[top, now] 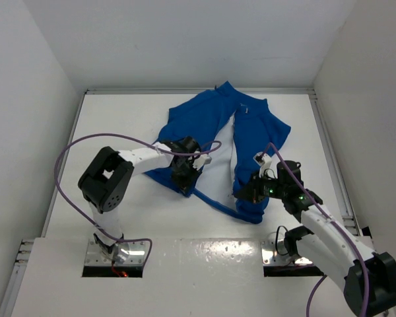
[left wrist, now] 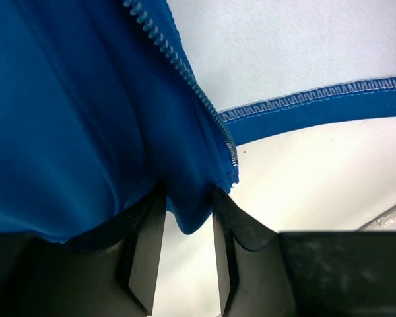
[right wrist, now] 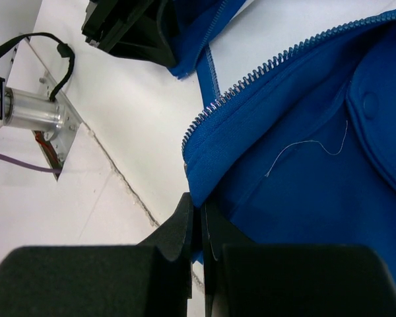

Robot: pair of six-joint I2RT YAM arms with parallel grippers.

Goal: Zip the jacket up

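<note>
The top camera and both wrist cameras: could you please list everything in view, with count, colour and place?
jacket: one, bright blue with white lining, spread open on the table, collar toward the far wall.
zipper: one, silvery teeth, undone along both front edges.
table: one, white, under everything.
walls: three, white, at left, far and right.
cables: two, purple, one looping off each arm.
arms: two, white and black, bases at the near edge.
left gripper: one, black, jaws apart around the hem corner by the zipper's end.
right gripper: one, black, shut on the other front corner.
</note>
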